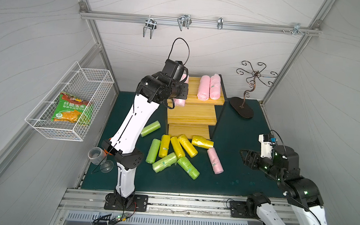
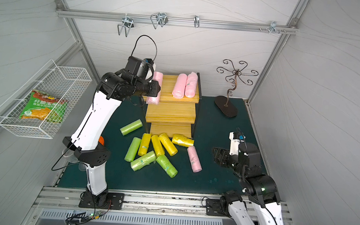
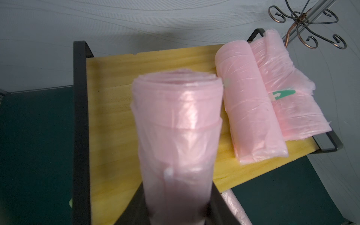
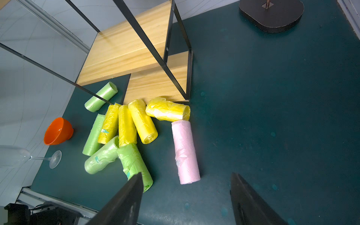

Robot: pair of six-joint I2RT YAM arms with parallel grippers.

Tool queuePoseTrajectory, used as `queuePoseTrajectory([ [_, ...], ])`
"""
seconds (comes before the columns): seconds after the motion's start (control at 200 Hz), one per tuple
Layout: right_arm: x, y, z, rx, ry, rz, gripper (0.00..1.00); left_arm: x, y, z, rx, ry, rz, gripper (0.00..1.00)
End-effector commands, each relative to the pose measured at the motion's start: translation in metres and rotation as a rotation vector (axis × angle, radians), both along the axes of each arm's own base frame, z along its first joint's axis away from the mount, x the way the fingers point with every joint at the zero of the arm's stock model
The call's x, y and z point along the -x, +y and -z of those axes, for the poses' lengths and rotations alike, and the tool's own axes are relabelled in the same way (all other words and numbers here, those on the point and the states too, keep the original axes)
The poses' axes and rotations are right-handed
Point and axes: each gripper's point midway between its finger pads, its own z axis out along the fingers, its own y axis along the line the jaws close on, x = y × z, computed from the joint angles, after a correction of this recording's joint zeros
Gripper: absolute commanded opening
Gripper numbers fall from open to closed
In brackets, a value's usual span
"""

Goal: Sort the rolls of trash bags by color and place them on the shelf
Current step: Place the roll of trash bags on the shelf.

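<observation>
Both top views look down from high at the front, facing the back wall, over the whole dark green desk. The left wrist camera sits close behind the left claw and its pink crinkly plastic roll, facing the yellowish slatted wooden three-tier shelf. The right wrist camera looks down past the right claw; all views share that shelf.

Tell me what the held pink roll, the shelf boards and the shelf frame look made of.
The pink roll: thin plastic film, glossy and translucent, with wrinkles and layered edges at its end. The shelf boards: likely wood, pale yellow with grain streaks and slat seams, matte. The shelf frame: probably metal, thin flat black bars, painted matte, a screw showing.
</observation>
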Motion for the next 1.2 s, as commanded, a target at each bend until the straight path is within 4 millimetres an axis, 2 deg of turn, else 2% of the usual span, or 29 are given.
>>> queuePoseTrajectory([
  [0.0, 0.003, 0.004, 0.001, -0.025, 0.0, -0.016, 0.74, -0.032, 0.001, -0.021, 0.046, -0.119, -0.034, 0.0],
  [0.195, 0.003, 0.006, 0.006, -0.033, 0.014, -0.018, 0.74, -0.044, 0.011, -0.017, 0.044, -0.122, -0.078, 0.0],
  [0.37, 0.002, 0.007, 0.009, -0.033, 0.021, -0.023, 0.74, -0.053, 0.023, -0.03, 0.032, -0.185, -0.136, 0.0],
  [0.475, 0.001, 0.007, 0.01, -0.032, 0.025, -0.023, 0.74, -0.055, 0.025, -0.039, 0.03, -0.222, -0.146, 0.0],
  [0.58, 0.001, 0.008, 0.013, -0.033, 0.029, -0.023, 0.74, -0.056, 0.022, -0.038, 0.04, -0.221, -0.124, 0.0],
  [0.845, 0.0, 0.01, 0.016, -0.035, 0.041, -0.032, 0.74, -0.055, 0.009, 0.007, 0.025, -0.069, -0.076, 0.0],
  [1.005, 0.001, 0.011, 0.017, -0.034, 0.046, -0.037, 0.74, -0.058, 0.013, 0.024, -0.008, -0.026, -0.106, 0.0],
  [1.04, 0.001, 0.011, 0.017, -0.033, 0.046, -0.037, 0.74, -0.058, 0.014, 0.025, -0.014, -0.024, -0.11, 0.06],
  [1.09, 0.001, 0.011, 0.017, -0.034, 0.046, -0.038, 0.74, -0.059, 0.017, 0.025, -0.021, -0.031, -0.121, 0.22],
  [1.195, 0.001, 0.011, 0.017, -0.035, 0.045, -0.039, 0.74, -0.061, 0.021, 0.022, -0.036, -0.051, -0.138, 0.44],
])
